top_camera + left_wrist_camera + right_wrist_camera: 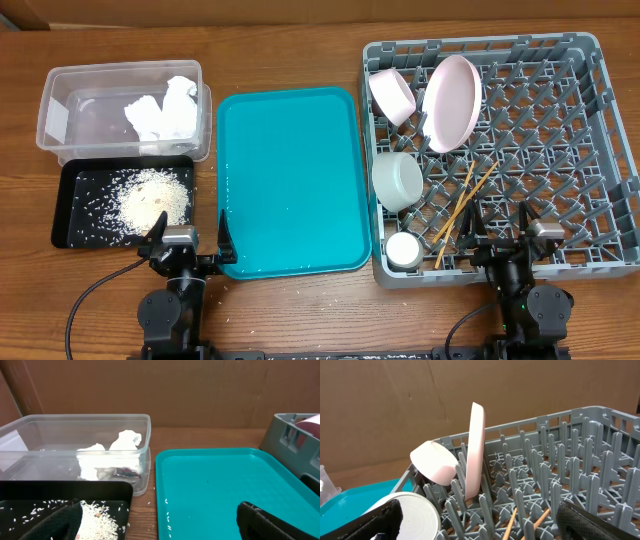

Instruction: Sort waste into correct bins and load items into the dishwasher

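**Surface contents, sorted state**

- Clear tub [120, 105], far left corner of the wooden surface [300, 310]: holds crumpled white napkins [165, 112].
- Black tray [68, 215], left edge, touching the tub's near side: holds a heap of rice grains [152, 198] with loose grains scattered around it.
- Teal tray [290, 180], centre, between the black tray and the rack.
- Grey dish rack [600, 130], right edge:
  - Pale pink plate [452, 103] on edge among the pegs.
  - Pinkish bowl [392, 95] tipped beside the plate, in the far left corner.
  - Grey-blue bowl [398, 180] on the left side.
  - Small white cup [405, 250] in the near left corner.
  - Chopsticks [465, 205] lying slantwise across the pegs.
- Left fingers [226, 238], near edge, over the near ends of the black and teal trays: spread, holding nothing.
- Right fingers [526, 222], over the rack's near wall: spread, holding nothing.
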